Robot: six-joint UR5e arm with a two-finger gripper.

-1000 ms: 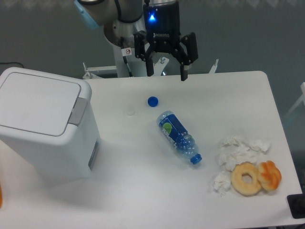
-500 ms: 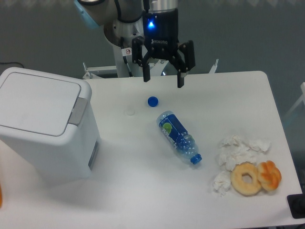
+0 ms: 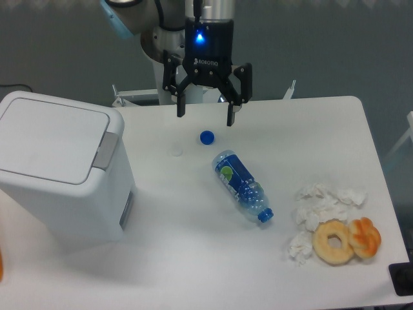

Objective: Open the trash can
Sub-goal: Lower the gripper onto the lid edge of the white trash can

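White plastic trash can (image 3: 61, 171) sits at the counter's (image 3: 193, 258) left edge, lid shut, grey push tab (image 3: 107, 150) facing right toward open counter. "ROBOTIQ" is printed on the hand (image 3: 205, 116), which hangs with fingers spread wide above a blue cap (image 3: 206, 137). A blue-labelled bottle (image 3: 242, 185) lies diagonally mid-counter; its label is unreadable.
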